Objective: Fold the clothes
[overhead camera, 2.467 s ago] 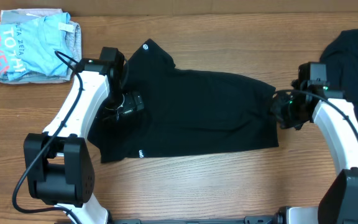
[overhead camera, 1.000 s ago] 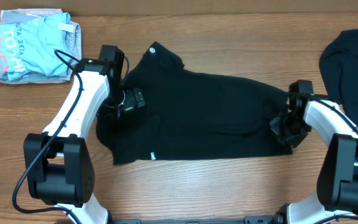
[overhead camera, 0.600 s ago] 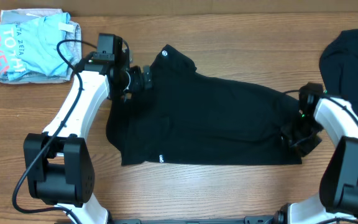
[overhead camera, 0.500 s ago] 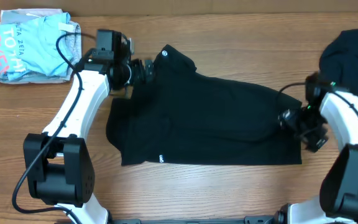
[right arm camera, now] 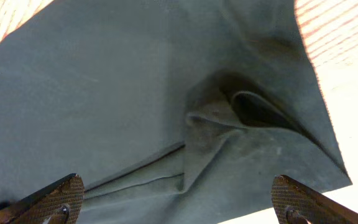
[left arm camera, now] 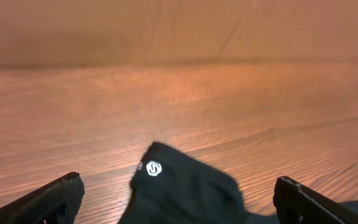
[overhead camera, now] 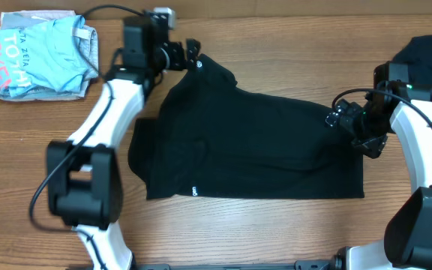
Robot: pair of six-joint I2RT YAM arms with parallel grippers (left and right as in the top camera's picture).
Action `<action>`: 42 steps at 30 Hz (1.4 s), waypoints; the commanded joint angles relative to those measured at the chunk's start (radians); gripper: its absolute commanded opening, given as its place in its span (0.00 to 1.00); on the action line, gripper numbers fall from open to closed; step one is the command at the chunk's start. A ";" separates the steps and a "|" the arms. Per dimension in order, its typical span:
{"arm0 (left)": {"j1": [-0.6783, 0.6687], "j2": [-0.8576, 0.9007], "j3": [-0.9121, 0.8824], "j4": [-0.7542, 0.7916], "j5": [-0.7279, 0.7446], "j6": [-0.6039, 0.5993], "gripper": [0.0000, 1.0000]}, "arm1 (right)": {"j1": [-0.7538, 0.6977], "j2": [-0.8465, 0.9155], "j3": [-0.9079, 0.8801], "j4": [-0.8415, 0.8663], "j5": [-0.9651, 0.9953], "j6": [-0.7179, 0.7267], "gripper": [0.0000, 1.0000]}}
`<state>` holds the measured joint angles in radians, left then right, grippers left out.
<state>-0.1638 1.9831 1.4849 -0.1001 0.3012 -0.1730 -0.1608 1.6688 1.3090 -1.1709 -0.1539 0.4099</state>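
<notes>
Spread T-shirt (overhead camera: 253, 142): solid black, small white logo (overhead camera: 199, 64) near its upper-left corner, tiny white mark (overhead camera: 194, 190) by the lower hem. Second garment (overhead camera: 426, 67), upper right: black. Folded pile (overhead camera: 36, 52), upper left: light blue, white and pink lettering. Surface (overhead camera: 276, 232): brown wood grain.

Setting: robotics test bench. Evidence: two white-and-black arms, left arm (overhead camera: 111, 112) and right arm (overhead camera: 418, 142), based at the near edge of a wood-grain table (overhead camera: 276, 232); exposed cable (overhead camera: 353, 92) at the right wrist; plain brown board (left arm camera: 179, 28) behind; black shirt (overhead camera: 253, 142) flat between the arms.
</notes>
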 commanded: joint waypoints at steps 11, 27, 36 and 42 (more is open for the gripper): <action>-0.111 0.284 0.104 0.011 -0.233 0.195 1.00 | 0.016 -0.016 0.012 -0.021 -0.020 -0.079 1.00; -0.074 0.334 0.104 -0.007 -0.237 0.132 0.42 | 0.016 -0.016 0.013 -0.003 -0.014 -0.104 1.00; -0.062 0.265 0.104 -0.048 -0.262 0.069 0.04 | -0.018 -0.016 0.114 0.031 -0.002 -0.104 1.00; -0.006 0.151 0.104 -0.080 -0.286 -0.007 0.04 | -0.050 -0.006 0.139 0.200 0.070 -0.105 1.00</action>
<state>-0.2131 2.2395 1.5753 -0.1802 0.0490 -0.1291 -0.2001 1.6688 1.4269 -1.0046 -0.1463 0.3122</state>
